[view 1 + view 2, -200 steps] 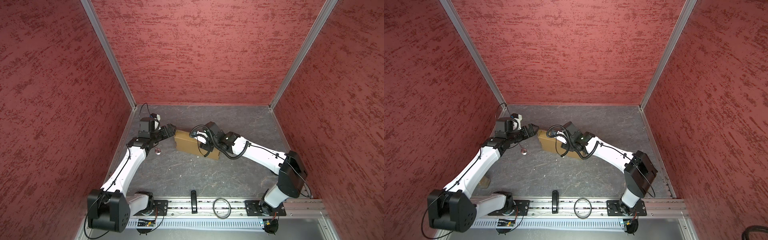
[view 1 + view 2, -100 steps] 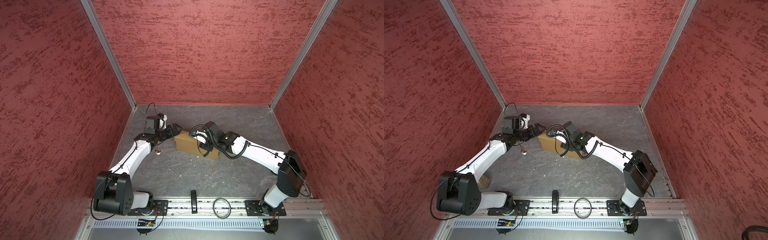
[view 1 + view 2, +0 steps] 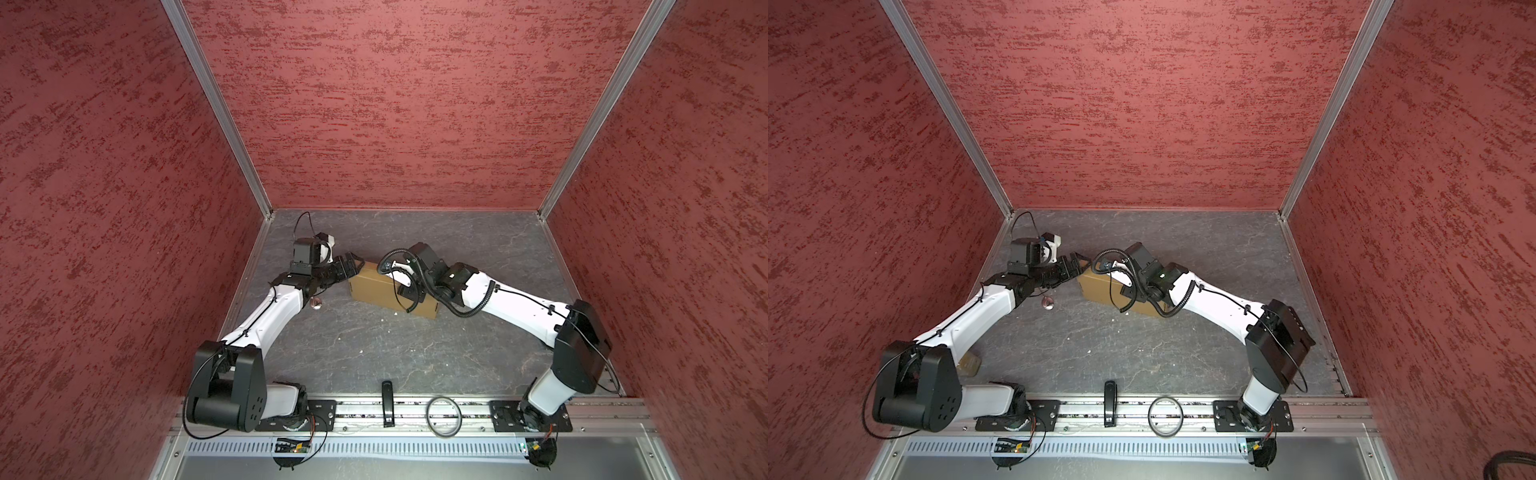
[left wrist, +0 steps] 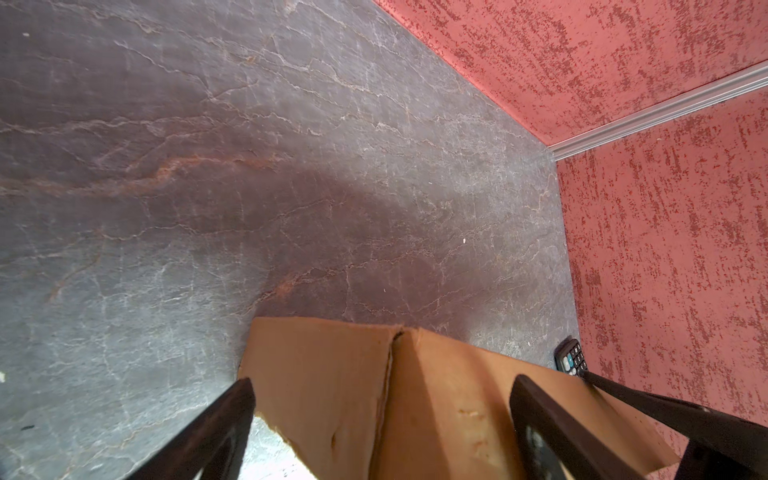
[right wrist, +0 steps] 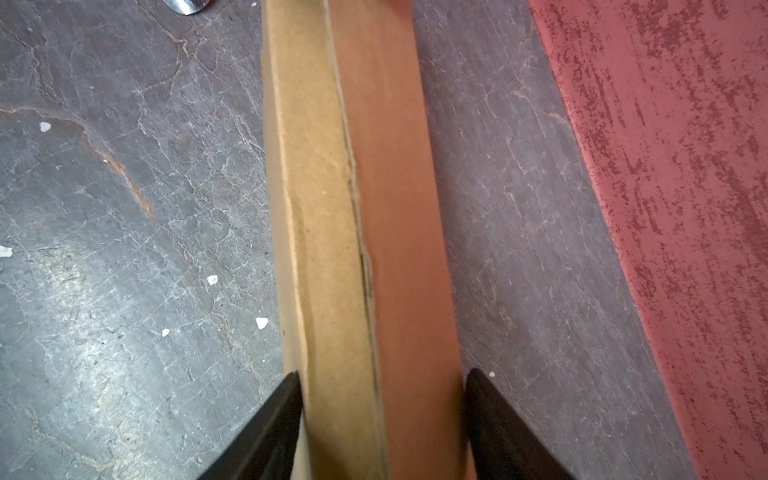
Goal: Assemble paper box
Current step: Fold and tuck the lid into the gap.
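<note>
I see the closed tan-brown cardboard box [image 3: 376, 286] mid-frame on my grey veined desk [image 3: 374, 349], red textured walls [image 3: 395, 104] around; right claw [image 5: 380, 374] clamped across it, left claw [image 4: 384, 382] spread wide.

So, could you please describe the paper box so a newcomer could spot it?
On the grey stone-patterned table, look toward the middle of the back half. The paper box stands there on edge, held by the right gripper. It is tan cardboard, and far bigger than the small shiny object nearby.
</note>
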Controlling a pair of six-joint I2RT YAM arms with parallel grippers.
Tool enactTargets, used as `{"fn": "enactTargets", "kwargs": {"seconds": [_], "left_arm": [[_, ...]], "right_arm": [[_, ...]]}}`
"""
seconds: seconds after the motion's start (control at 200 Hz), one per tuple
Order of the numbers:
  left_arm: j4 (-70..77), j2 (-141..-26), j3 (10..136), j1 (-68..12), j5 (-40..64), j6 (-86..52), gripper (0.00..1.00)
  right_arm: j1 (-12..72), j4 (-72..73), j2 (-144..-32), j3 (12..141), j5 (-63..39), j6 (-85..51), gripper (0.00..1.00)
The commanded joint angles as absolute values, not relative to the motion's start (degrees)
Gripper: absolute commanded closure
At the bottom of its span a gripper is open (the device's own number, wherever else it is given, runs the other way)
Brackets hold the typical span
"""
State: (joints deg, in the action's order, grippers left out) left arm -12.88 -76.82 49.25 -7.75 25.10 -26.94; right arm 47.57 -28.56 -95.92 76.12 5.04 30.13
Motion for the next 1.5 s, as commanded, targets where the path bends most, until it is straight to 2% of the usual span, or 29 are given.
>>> {"fn": "enactTargets", "kwargs": {"seconds": [0.0,0.17,0.316,0.506,0.776,1.052,1.267,1.493], "left_arm": [[-12.08,-76.80,47.63,-8.02,23.22,-26.98,0.05],[-10.60,-78.32,46.50,-8.00,23.01,-27.49,0.10],[-9.41,-78.91,45.74,-7.98,22.81,-27.94,0.17],[-8.74,-79.40,45.32,-8.17,22.39,-28.13,0.17],[-7.95,-80.04,44.44,-8.58,21.27,-28.08,0.24],[-8.08,-80.01,44.32,-9.24,19.98,-27.60,0.24],[-8.92,-79.63,43.86,-9.80,18.52,-26.99,0.24],[-9.84,-78.45,43.28,-10.43,17.23,-26.72,0.24]], "right_arm": [[47.86,-31.63,-98.05,75.79,3.65,29.09,0.35],[47.90,-30.59,-96.77,74.85,3.17,28.86,0.26],[47.96,-30.11,-96.05,74.11,2.72,28.83,0.23],[47.88,-28.73,-94.62,73.39,3.07,28.70,0.18],[47.90,-25.42,-91.90,72.86,4.36,28.05,0.13],[47.85,-20.89,-87.26,71.76,6.71,24.35,0.09],[46.46,-14.40,-80.51,70.11,9.49,8.89,0.04],[42.32,-22.12,-77.52,71.78,10.38,-12.75,0.07]]}}
